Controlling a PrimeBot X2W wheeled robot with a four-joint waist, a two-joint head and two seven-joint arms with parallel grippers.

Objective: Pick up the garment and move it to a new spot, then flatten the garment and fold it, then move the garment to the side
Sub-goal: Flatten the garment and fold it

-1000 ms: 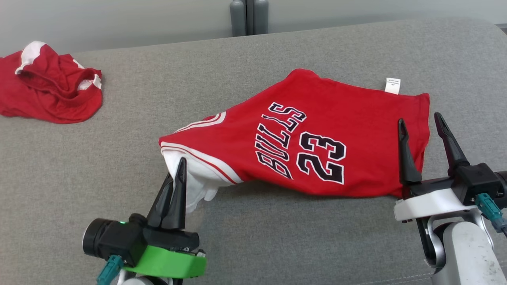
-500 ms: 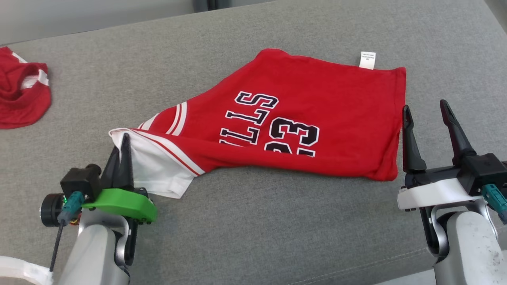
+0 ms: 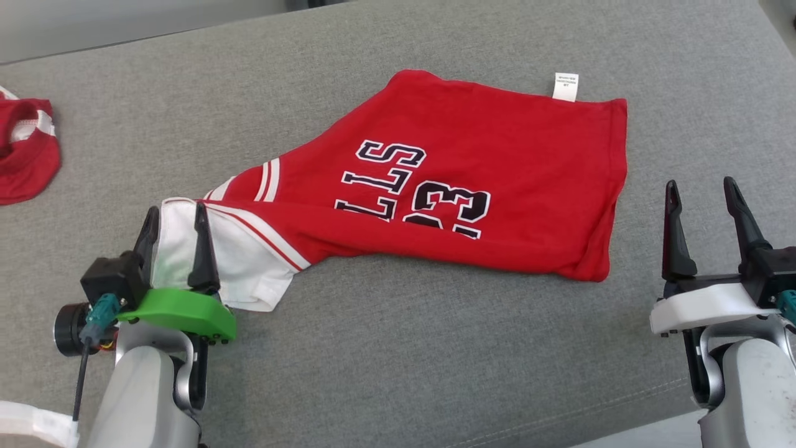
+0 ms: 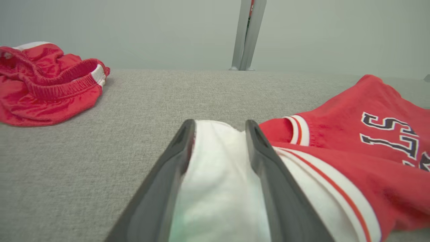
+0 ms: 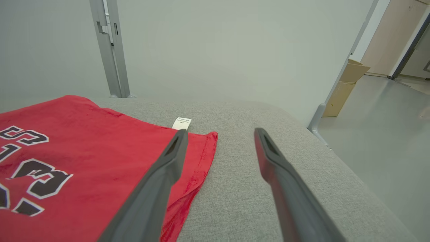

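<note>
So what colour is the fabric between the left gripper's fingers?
White fabric of the red jersey; clearest in left wrist view.

1. The red jersey (image 3: pixel 510 143) carries block letters (image 3: pixel 380 169), black with a white outline, lying sideways in the head view. "LLS" can be read; the rest of the word is hidden under the folded near edge.
2. Just beside the letters stands the number "23" (image 3: pixel 449 208) in the same black-and-white style, partly cut off by the fold.
3. A small white tag (image 3: pixel 565 86) at the jersey's far edge bears print too small to read.
4. The left wrist view shows "LS"; the right wrist view shows part of an "S" and of the digits.
</note>
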